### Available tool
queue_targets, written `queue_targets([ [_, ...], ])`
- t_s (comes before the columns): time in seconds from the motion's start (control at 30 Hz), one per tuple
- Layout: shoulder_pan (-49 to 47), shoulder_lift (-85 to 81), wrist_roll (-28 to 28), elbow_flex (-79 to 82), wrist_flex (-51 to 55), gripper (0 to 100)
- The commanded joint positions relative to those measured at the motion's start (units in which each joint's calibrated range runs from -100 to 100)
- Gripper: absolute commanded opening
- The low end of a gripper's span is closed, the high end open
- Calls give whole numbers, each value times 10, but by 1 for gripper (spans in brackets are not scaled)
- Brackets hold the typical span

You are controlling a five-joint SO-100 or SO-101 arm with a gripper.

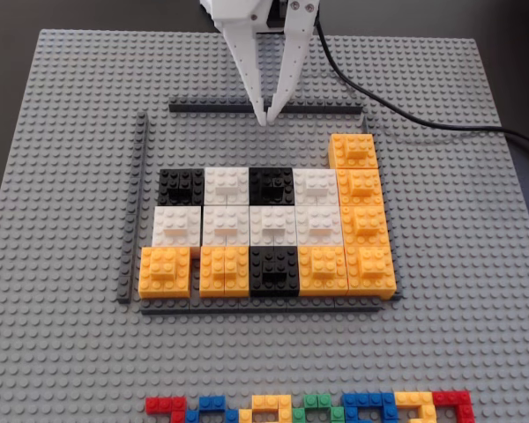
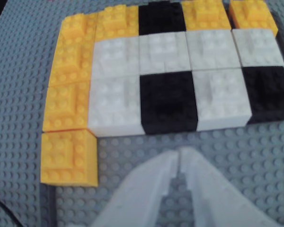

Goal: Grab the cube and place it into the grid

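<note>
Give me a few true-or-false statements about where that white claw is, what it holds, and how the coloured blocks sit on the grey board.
1. The gripper is carrying an orange cube. False: its fingers are closed together and hold nothing.
2. An orange cube sits at the far right corner of the grid, sticking out beyond the black and white rows in the fixed view. True.
3. The gripper tips hang over the bare grey baseplate, not over any cube. True.
4. Every cube in the grid is orange. False: black, white and orange cubes are mixed.
5. A row of small multicoloured bricks lies along the near edge in the fixed view. True.
6. The black cable crosses the grid. False: it runs off to the right behind it.
</note>
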Motion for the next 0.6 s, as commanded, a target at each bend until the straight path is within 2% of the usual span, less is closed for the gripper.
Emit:
queue_targets([
  [0.0,-4,-20,21,35,-4,0],
  [0.57,-29,-20,-15,35,45,0],
])
